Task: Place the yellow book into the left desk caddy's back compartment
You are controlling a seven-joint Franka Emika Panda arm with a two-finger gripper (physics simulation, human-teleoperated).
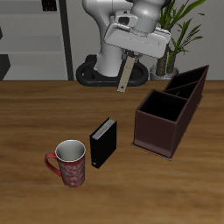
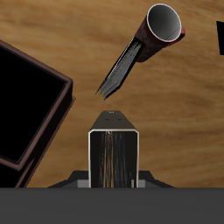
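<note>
My gripper [image 1: 129, 59] is shut on the yellow book [image 1: 124, 76], a thin tan-edged book that hangs down from the fingers, slightly tilted, well above the table. In the wrist view the book [image 2: 114, 159] shows end-on between the jaws of the gripper [image 2: 114, 140]. The left desk caddy [image 1: 156, 140] is a dark brown box with an open front compartment and back compartments [image 1: 189, 85] farther back. The book hangs beside the caddy, not over it. The caddy's rim also shows in the wrist view [image 2: 54, 103].
A thicker black book [image 1: 102, 143] stands upright near the table's middle, and shows in the wrist view [image 2: 122, 68]. A red patterned mug [image 1: 69, 164] stands nearer the front edge, also in the wrist view [image 2: 164, 24]. The robot's base [image 1: 109, 61] and a plant [image 1: 182, 31] are at the back.
</note>
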